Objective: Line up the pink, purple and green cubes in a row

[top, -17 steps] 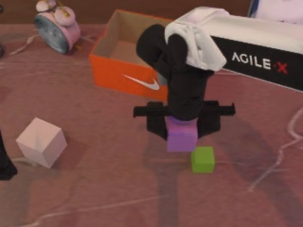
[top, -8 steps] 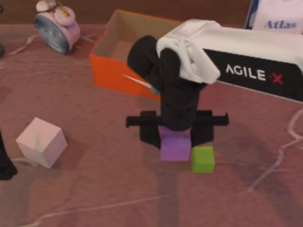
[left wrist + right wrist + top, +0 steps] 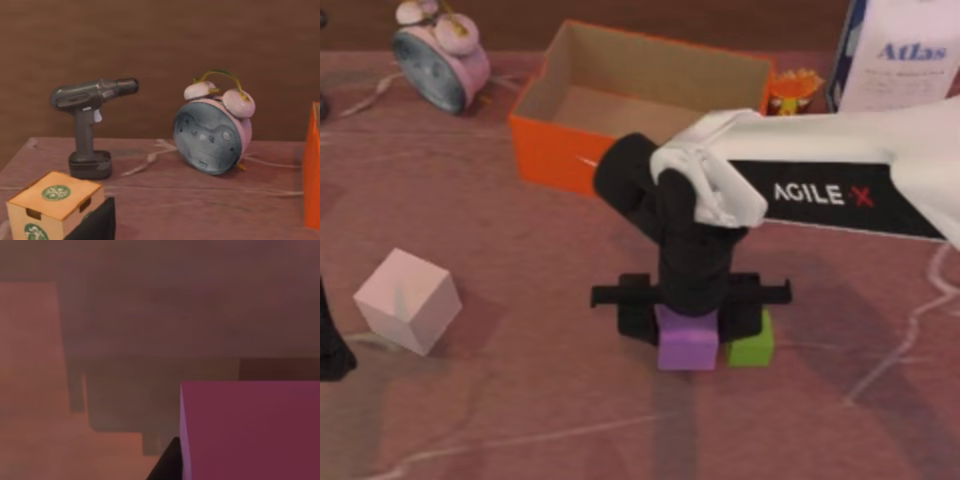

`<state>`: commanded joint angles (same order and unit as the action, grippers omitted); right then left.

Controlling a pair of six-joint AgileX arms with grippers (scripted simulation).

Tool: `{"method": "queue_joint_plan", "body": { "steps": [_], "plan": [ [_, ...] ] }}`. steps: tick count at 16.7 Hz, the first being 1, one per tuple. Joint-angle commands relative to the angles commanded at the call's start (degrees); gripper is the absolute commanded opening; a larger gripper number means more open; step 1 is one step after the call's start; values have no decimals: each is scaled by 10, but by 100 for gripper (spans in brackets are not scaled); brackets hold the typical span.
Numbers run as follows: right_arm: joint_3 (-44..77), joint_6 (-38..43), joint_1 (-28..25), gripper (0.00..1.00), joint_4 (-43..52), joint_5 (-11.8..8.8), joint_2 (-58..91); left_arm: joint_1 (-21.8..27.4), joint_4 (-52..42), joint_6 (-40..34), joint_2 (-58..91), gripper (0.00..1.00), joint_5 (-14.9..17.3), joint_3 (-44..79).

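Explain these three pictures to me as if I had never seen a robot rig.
Two AgileX arms work at a table. One picture looks down from above; the other two come from cameras on each arm's wrist. The right end effector grips the purple cube, right beside the green cube. The pink cube sits apart at the table's left, near the parked left arm. An orange box and an alarm clock stand at the back. The left wrist camera also shows a drill and a small carton.
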<state>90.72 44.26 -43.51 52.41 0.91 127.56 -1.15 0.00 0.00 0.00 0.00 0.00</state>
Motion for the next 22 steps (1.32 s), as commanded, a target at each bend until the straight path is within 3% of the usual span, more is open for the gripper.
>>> {"method": "queue_joint_plan", "body": {
  "steps": [2,15,22],
  "plan": [
    [0,0,0,0,0,0,0,0,0,0,0,100,0,0],
    [0,0,0,98,0,0,0,0,0,0,0,100,0,0],
    [0,0,0,100,0,0,0,0,0,0,0,100,0,0]
  ]
}}
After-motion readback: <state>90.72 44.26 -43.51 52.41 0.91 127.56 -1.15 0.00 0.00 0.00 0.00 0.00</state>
